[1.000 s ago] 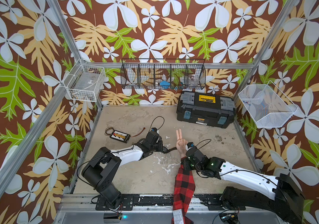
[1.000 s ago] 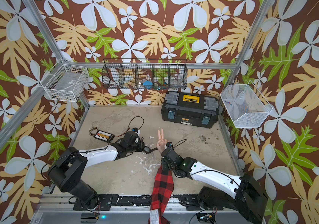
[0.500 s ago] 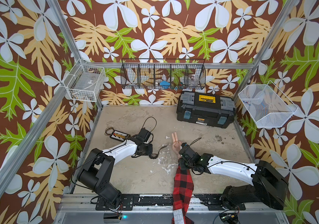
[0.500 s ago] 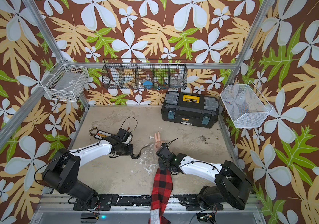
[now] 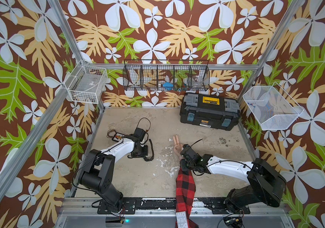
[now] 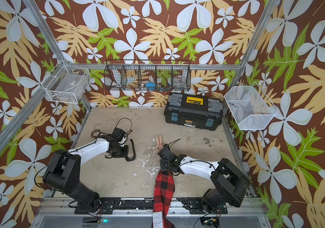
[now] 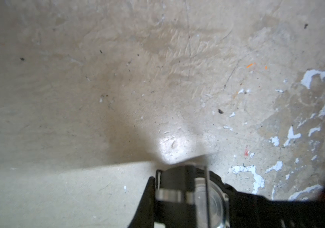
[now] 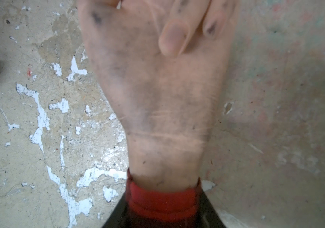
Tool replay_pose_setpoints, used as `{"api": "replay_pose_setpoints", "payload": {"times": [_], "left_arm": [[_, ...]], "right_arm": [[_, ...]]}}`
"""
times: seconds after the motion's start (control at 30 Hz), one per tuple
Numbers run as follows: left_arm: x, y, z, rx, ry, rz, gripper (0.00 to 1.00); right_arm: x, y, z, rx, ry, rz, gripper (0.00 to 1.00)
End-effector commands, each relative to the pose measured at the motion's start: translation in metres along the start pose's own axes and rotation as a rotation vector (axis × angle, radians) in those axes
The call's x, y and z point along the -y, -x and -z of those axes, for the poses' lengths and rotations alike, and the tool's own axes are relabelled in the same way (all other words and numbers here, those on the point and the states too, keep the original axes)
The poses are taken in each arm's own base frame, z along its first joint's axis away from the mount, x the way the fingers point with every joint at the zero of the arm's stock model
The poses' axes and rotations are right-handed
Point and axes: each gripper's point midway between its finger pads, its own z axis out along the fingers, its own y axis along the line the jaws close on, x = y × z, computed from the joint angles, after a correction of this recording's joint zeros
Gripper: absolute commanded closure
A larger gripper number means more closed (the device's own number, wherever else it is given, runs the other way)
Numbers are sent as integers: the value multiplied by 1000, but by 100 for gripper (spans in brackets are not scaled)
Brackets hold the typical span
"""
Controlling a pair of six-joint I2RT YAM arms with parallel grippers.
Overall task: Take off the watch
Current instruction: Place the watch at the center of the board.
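**Watch.** The watch [image 5: 151,150] is off the arm. In both top views it is down at the surface of the table [image 5: 207,177], in the left half, about midway between the near and far edges. Its strap curves open beside the left gripper [image 5: 142,152]. It is well apart from the hand [image 5: 177,147].

**Left gripper.** The left wrist view shows the round case and buckle end of the watch [image 7: 207,197] between the jaws. One finger [image 7: 147,199] stands just beside the case with a thin line of light between them. The jaws are nearly closed. Whether they press on the watch cannot be determined.

**Right gripper.** The right gripper [image 5: 184,167] is set across the arm near the middle of the table. In the right wrist view its jaws are partly open, one dark finger [image 8: 116,219] against each side of the red cuff of the sleeve [image 8: 163,199]. The gripper holds the arm there.

**Hand and sleeve.**
- The wrist [image 8: 165,154] is bare and smudged.
- The hand lies palm up, with two fingers pointing toward the far edge.
- The red-and-black checked sleeve [image 5: 185,185] runs back over the near edge.

**Other items.**
- A black toolbox [image 5: 209,112] with a yellow handle stands at the far right corner.
- A small board [image 5: 118,136] with wires lies near the left edge, just beyond the left arm.
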Motion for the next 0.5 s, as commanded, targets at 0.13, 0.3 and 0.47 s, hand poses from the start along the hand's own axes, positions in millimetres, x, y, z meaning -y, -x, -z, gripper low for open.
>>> {"api": "replay_pose_setpoints", "payload": {"times": [0.13, 0.3, 0.47], "left_arm": [[-9, -5, 1, -86, 48, -46, 71], [-4, 10, 8, -65, 44, -52, 68], [-5, 23, 14, -34, 72, -55, 66]], "right_arm": [[13, 7, -4, 21, -71, 22, 59], [14, 12, -2, 35, -68, 8, 52], [15, 19, 5, 50, -65, 6, 39]]}}
